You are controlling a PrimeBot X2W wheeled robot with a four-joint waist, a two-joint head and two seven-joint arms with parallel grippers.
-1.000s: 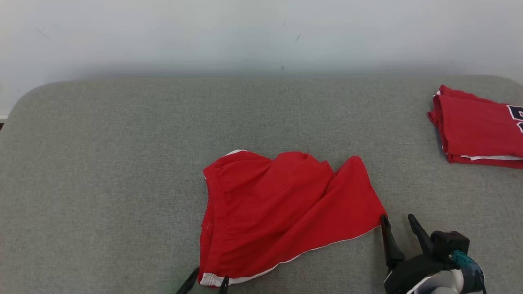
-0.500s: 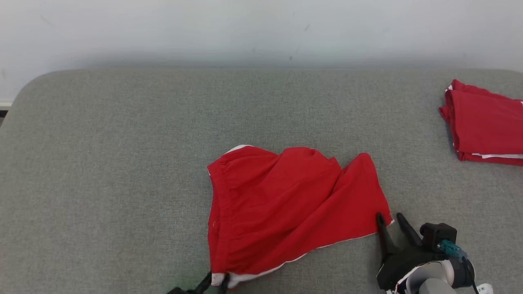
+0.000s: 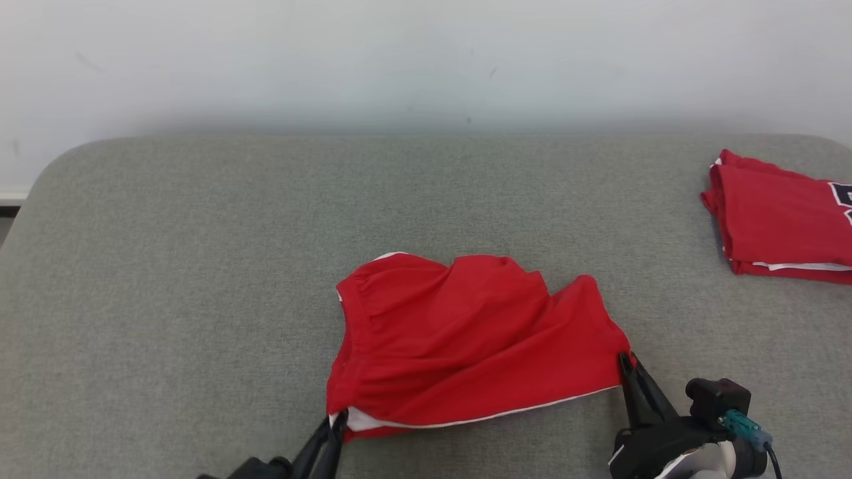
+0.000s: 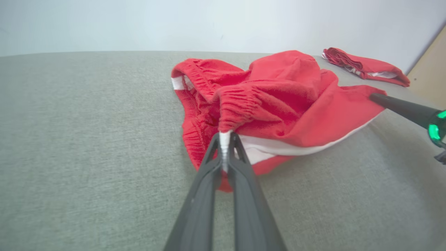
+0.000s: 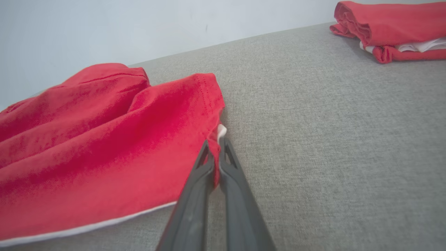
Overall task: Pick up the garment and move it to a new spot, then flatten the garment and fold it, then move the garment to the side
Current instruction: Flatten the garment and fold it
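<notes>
The garment (image 3: pixel 466 339), red soft fabric with thin white trim, lies rumpled on the grey padded table (image 3: pixel 200 266) near the front middle. My left gripper (image 3: pixel 338 420) is shut on its near left corner, where a white panel shows. In the left wrist view the left gripper (image 4: pixel 224 137) pinches white and red cloth (image 4: pixel 278 104) below a gathered band. My right gripper (image 3: pixel 627 362) is shut on the garment's right corner; the right wrist view shows the right gripper (image 5: pixel 216 148) clamping the hem of the garment (image 5: pixel 104 139). The corners are lifted slightly.
A second red garment (image 3: pixel 779 219), folded with a white layer and dark lettering, lies at the table's far right edge; this folded garment (image 5: pixel 390 28) also appears in the right wrist view. A pale wall (image 3: pixel 426 60) runs behind the table.
Both grippers have gone from open to shut on the garment's near corners. The near edge of the cloth is now drawn up and the white panel shows more. The head camera has shifted slightly.
</notes>
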